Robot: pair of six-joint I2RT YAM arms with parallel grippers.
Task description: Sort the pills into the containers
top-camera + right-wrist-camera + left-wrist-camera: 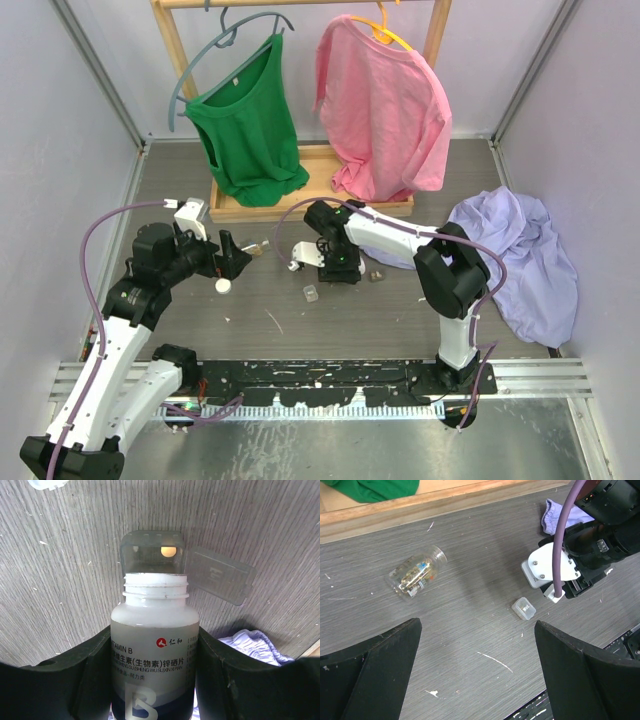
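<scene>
My right gripper [155,632] is shut on a white vitamin B bottle [154,625] with its cap off. The bottle's mouth points at a clear tub [152,552] whose hinged lid [220,575] lies open beside it. One yellow pill [169,551] sits inside that tub. My left gripper [477,626] hovers open over bare table with nothing between its fingers. Ahead of it a clear jar [416,574] of mixed pills lies on its side, and a small closed clear tub [524,608] stands to the right. A brownish tub [376,275] sits beside the right gripper [338,266].
A white cap [223,285] lies near the left gripper [232,256]. A wooden rack base [310,205] with a green shirt [245,130] and a pink shirt [385,110] stands behind. A purple cloth [525,260] is heaped at the right.
</scene>
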